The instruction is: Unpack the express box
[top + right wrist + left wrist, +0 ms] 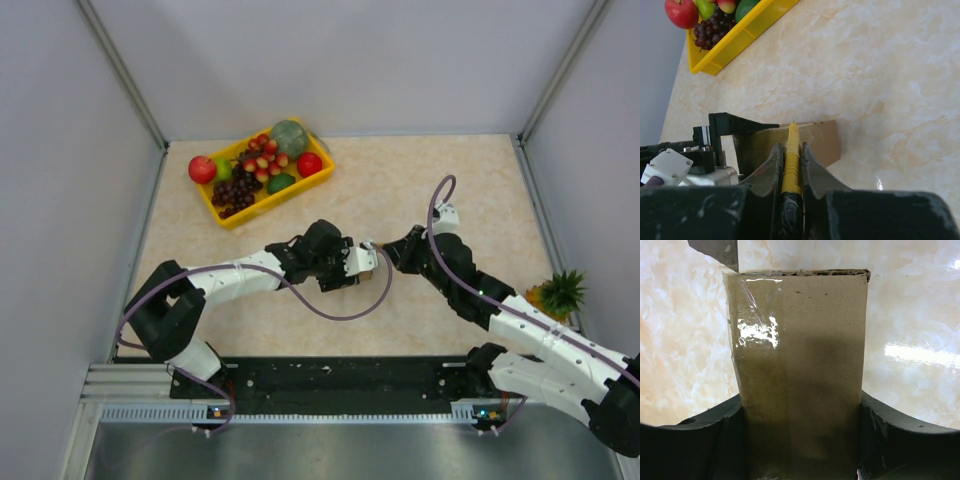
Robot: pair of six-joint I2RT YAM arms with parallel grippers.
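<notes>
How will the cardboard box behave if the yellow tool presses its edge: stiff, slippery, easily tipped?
The express box is probably stiff: its face looks flat in the left end effector. Its glossy tape may be slippery. Clamped, it should not tip, but the yellow tool might dent it.

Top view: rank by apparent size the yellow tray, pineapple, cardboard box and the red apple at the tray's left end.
Yellow tray, largest.
Pineapple, second.
Cardboard box and red apple look alike; the box is partly hidden, so unranked.
</notes>
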